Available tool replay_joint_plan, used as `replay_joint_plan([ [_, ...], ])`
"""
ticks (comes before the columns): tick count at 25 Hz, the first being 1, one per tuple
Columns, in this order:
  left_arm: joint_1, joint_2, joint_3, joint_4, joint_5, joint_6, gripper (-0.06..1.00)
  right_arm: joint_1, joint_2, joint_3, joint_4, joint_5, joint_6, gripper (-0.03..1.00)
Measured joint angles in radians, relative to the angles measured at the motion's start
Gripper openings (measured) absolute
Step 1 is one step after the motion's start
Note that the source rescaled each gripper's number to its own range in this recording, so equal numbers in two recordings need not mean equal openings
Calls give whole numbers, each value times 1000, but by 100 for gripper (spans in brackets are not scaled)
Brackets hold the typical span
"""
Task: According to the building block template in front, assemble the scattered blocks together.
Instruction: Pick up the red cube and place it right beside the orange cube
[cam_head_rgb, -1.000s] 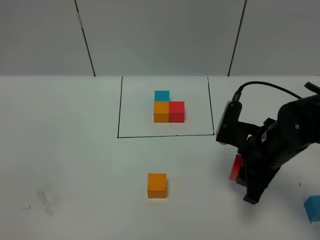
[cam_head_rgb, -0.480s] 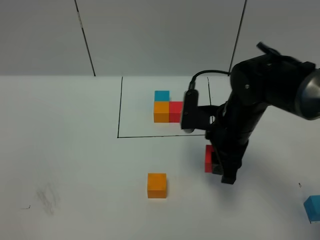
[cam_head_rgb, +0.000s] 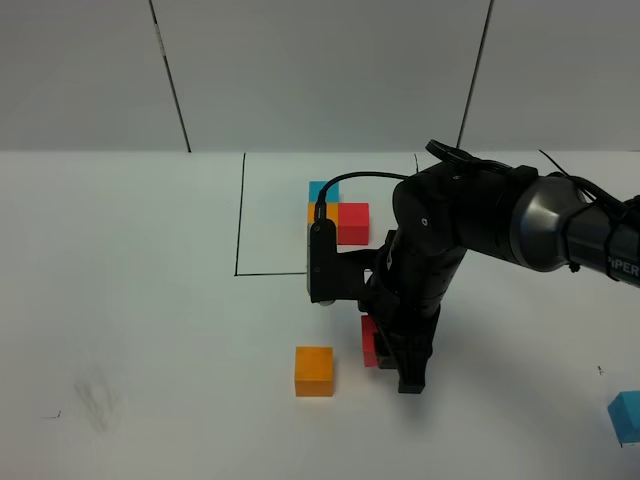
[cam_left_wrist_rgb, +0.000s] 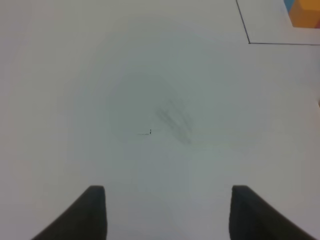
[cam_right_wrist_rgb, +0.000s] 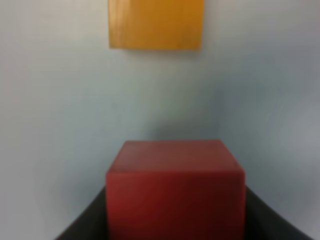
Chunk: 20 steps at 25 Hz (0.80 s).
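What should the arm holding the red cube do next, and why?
Probably carry it a little closer to the loose orange cube and set it down so the two touch. The right fingers hold the red cube just right of the orange one with a gap between them, and the framed template puts red directly to the right of orange.

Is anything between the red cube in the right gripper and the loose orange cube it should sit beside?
Nothing visible. The right gripper holds the red cube, and the right wrist view shows only bare table between it and the orange cube. The blue cube lies far off.
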Motion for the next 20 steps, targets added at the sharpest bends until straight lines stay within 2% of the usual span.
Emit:
replay_joint_plan([
  [9,0,0,0,0,0,0,21,36,11,0,32,-42,8,22],
  [20,0,0,0,0,0,0,21,39,61,0,47,-79,-3,22],
])
